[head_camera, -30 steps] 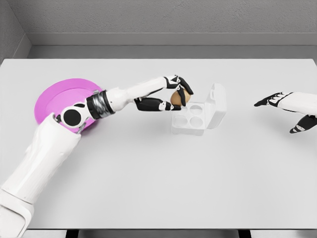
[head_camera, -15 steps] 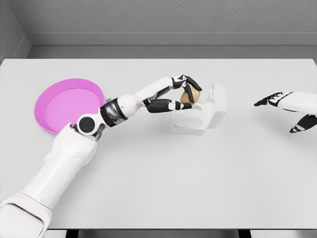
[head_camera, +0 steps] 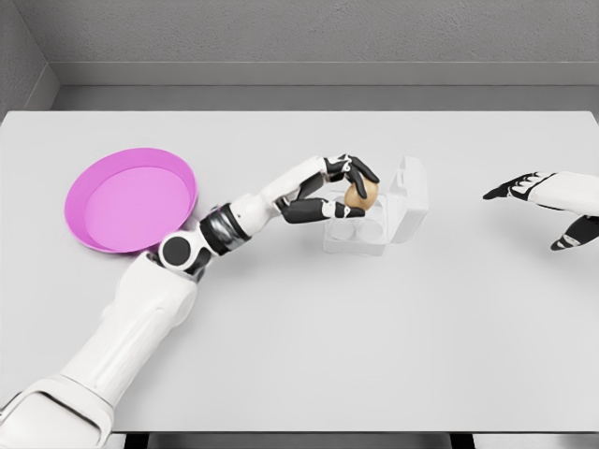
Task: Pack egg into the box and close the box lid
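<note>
White jointed arms, black-fingered robot hand (head_camera: 339,189).

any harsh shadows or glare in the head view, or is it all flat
Head view: flat, even light, no glare on the table; only a faint soft shadow under the left hand and egg by the white box; everything sharp, though the white box blends into the pale table.

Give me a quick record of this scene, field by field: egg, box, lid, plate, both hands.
egg: brown egg, held over the box's far cups
box: white egg box mid-table
lid: open, standing up
plate: pink plate, nothing on it
left robot hand: gripping the egg
right robot hand: open, at right edge, above the table
</note>
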`<move>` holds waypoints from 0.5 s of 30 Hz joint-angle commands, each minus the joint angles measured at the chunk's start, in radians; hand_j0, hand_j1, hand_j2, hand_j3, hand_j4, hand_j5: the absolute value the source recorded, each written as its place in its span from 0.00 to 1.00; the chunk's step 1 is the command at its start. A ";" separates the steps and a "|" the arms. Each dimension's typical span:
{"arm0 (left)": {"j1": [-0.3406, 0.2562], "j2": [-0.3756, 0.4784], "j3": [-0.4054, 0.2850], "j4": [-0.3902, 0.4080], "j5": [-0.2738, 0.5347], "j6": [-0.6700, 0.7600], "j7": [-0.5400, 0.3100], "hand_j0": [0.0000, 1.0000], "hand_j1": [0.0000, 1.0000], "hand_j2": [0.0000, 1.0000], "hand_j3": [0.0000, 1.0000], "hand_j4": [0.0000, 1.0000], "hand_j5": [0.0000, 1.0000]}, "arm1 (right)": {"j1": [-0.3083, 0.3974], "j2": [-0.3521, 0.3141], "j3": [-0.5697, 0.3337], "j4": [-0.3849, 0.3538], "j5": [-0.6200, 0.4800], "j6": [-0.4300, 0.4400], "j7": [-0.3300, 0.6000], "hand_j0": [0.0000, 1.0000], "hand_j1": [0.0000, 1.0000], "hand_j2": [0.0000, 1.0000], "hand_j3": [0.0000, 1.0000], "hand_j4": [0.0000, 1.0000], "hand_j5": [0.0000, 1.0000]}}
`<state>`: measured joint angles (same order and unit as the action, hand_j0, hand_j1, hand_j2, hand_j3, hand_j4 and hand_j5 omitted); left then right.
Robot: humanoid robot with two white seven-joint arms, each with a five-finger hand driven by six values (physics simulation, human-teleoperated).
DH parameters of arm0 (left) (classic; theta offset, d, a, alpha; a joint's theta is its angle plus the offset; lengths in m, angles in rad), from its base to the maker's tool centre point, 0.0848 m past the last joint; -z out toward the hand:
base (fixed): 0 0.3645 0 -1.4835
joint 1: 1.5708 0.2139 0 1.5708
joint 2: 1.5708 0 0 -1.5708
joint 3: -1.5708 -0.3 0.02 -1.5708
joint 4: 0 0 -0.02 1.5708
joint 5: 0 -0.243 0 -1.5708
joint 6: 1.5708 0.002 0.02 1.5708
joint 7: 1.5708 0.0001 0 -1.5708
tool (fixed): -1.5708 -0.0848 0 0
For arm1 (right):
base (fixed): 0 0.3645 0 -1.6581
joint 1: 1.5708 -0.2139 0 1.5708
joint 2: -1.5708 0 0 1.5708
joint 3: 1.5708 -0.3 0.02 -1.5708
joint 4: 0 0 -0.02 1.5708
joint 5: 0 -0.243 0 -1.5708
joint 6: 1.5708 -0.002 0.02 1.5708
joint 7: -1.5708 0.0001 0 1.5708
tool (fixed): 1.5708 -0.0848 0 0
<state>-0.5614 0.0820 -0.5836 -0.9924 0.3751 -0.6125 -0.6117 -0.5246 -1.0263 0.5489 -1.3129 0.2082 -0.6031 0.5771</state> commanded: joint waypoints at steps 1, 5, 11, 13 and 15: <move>0.000 -0.007 0.002 0.015 0.034 0.002 0.001 0.36 0.36 0.36 0.36 0.36 0.36 | 0.000 -0.001 0.000 0.000 -0.006 0.003 0.000 1.00 1.00 1.00 1.00 1.00 1.00; 0.012 0.004 0.002 0.014 0.042 0.002 0.001 0.36 0.36 0.36 0.36 0.36 0.36 | -0.002 -0.001 0.000 0.000 -0.006 0.003 0.000 1.00 1.00 1.00 1.00 1.00 1.00; 0.026 0.002 0.001 0.014 0.035 0.002 0.001 0.36 0.36 0.36 0.36 0.36 0.36 | -0.002 -0.001 0.000 0.000 -0.006 0.003 0.000 1.00 1.00 1.00 1.00 1.00 1.00; 0.029 -0.005 -0.001 0.014 0.028 0.002 0.001 0.36 0.36 0.36 0.36 0.36 0.36 | -0.002 -0.001 0.000 0.001 -0.006 0.003 0.000 1.00 1.00 1.00 1.00 1.00 1.00; 0.031 -0.011 -0.004 0.017 0.027 0.002 0.001 0.36 0.36 0.36 0.36 0.36 0.36 | -0.002 -0.001 0.000 0.001 -0.006 0.003 0.000 1.00 1.00 1.00 1.00 1.00 1.00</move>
<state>-0.5308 0.0767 -0.5867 -0.9763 0.3981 -0.6120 -0.6116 -0.5262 -1.0263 0.5501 -1.3116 0.2082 -0.6022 0.5771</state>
